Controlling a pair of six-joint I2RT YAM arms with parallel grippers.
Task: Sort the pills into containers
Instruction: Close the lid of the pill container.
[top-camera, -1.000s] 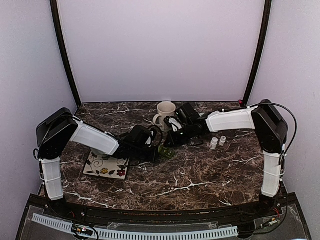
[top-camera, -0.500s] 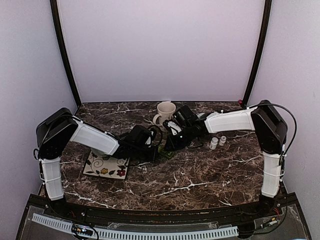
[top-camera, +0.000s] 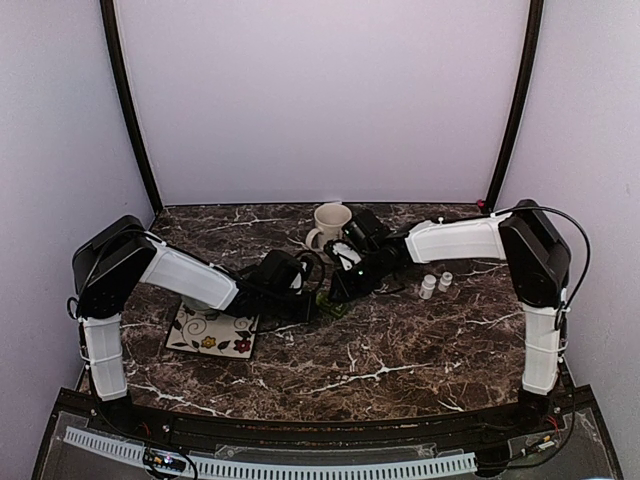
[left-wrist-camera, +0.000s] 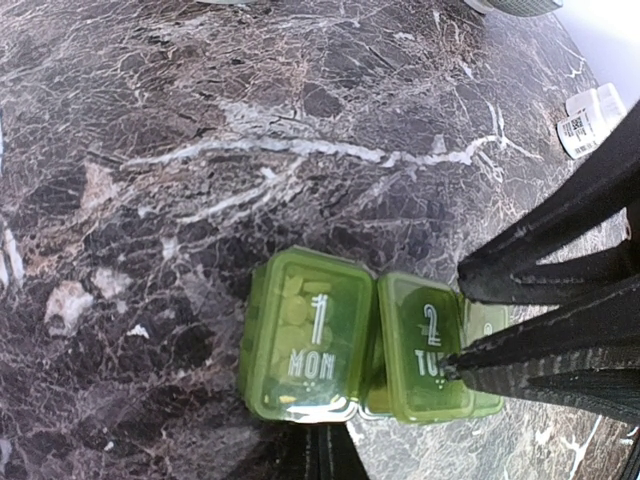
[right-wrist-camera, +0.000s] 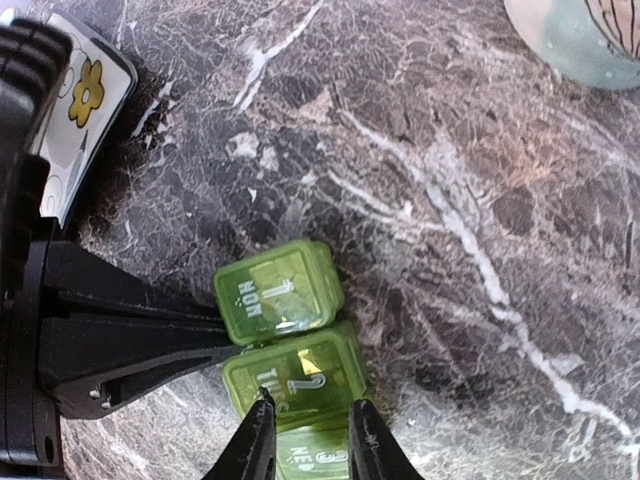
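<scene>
Leftward since a second ago, the right gripper (right-wrist-camera: 308, 440) is sliding over the green pill box (left-wrist-camera: 305, 345), jaws spreading slightly above the TUE lid, left gripper (left-wrist-camera: 320, 458) pressing its closed jaws against the box's side, box lying on the marble table (left-wrist-camera: 180, 150) near the mug (top-camera: 331, 222).

Top cam: fixed, high, behind arm bases (top-camera: 108, 395), tilted down toward back wall (top-camera: 320, 100); far off, whole table (top-camera: 400, 345) in frame.
Left wrist cam: tight on marble, looks steeply down just ahead of left gripper (left-wrist-camera: 320, 452); pill box (left-wrist-camera: 350, 350) right at its tips, right gripper (left-wrist-camera: 455, 320) beyond box.
Right wrist cam: equally close, looks down past own fingertips (right-wrist-camera: 258, 440); same box under them, left gripper opposite.
Shared patch: box plus surrounding marble, seen from opposing sides; top cam shows it mid-table, small.
</scene>
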